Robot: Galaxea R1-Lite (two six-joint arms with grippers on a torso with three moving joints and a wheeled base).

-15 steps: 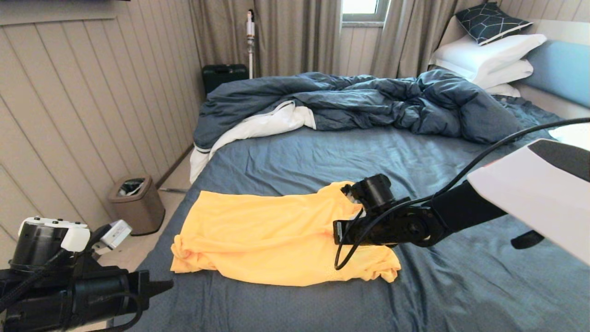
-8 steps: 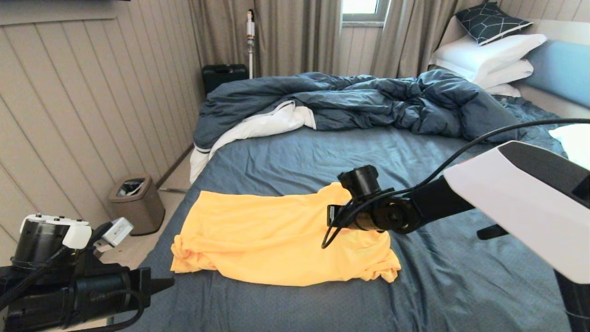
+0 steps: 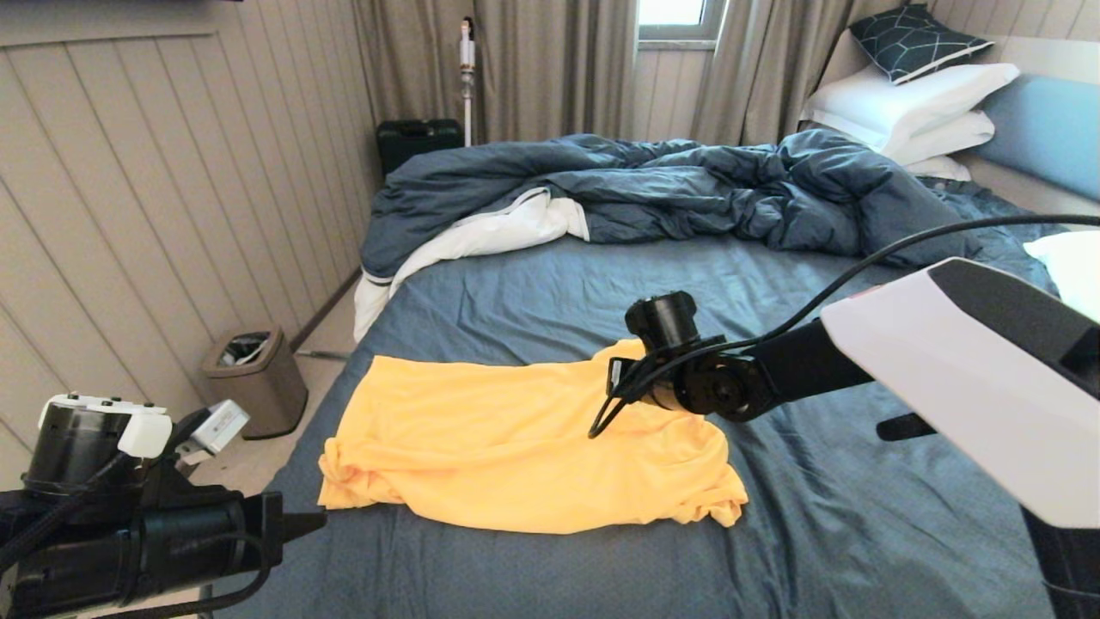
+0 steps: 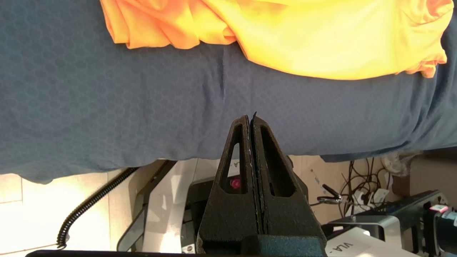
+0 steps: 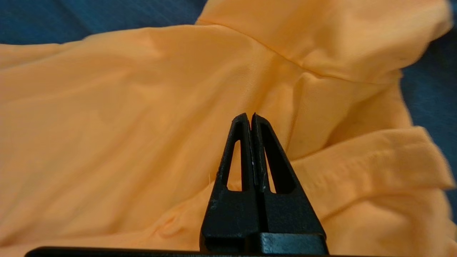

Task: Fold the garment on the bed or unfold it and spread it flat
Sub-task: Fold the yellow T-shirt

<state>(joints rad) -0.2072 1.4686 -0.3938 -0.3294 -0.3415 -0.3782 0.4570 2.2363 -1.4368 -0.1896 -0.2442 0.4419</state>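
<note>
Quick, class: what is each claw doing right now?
Left claw: shut, empty, at the near edge of the bed.
Right claw: shut, empty, over the shirt.

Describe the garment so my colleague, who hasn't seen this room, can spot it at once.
Start at the bed with the slate-blue sheet, then look at the near part. The garment lies there rumpled under the right hand. Its bright yellow-orange sets it apart from the dark blue duvet heaped farther back.

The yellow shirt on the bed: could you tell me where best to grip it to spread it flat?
Probably the bunched sleeve corner of the shirt nearest the robot's right. It stands up in folds, so the shut right tool, above that end, could open and pinch it from above, then pull outward.
</note>
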